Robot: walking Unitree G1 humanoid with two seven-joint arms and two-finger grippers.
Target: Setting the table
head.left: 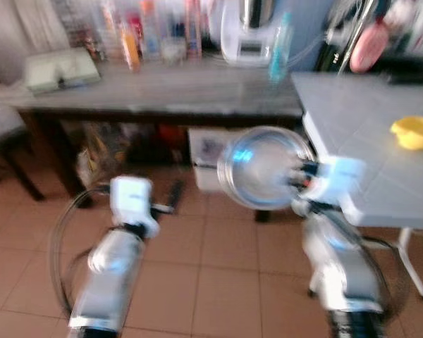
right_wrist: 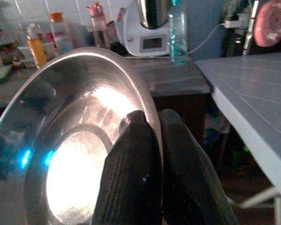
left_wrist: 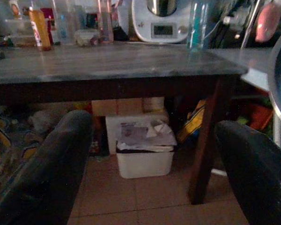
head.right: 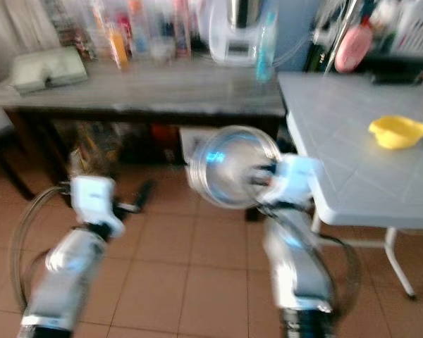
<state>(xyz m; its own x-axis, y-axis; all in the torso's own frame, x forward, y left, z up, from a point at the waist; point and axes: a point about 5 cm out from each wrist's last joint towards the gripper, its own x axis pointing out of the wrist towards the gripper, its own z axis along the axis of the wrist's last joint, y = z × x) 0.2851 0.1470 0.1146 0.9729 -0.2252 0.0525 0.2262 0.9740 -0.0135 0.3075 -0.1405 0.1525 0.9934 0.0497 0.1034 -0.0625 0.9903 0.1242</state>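
R gripper: both black fingers pinched tight on the rim of a round, shallow stainless-steel plate, one finger inside the rim, one behind. Plate carried in the air in front of the robot, over the tiled floor, just off the near left corner of the pale grey tiled table; not yet over the tabletop. Head views blurred.

Handling, judged: thin metal, light, stiff, not fragile. Polished face looks slippery, and a rim pinch on one side leaves the plate free to swivel between the pads. The rim is the only practical hold, since there is no handle and the centre is too wide to span. Would clatter if dropped, but damage is unlikely.

Orientation: plate stands roughly on edge, hollow face turned back toward the robot, so its flat axis runs near horizontal. Round, so no long axis. Needs tipping level before set-down.

L gripper: fingers spread wide apart, holding nothing, over the floor a little above table height and facing the dark wooden table and a white bin of crumpled paper under it.

Further out: small yellow plastic bowl near the grey table's right edge; white kitchen appliance and blue-green bottle along the wooden table's far edge.
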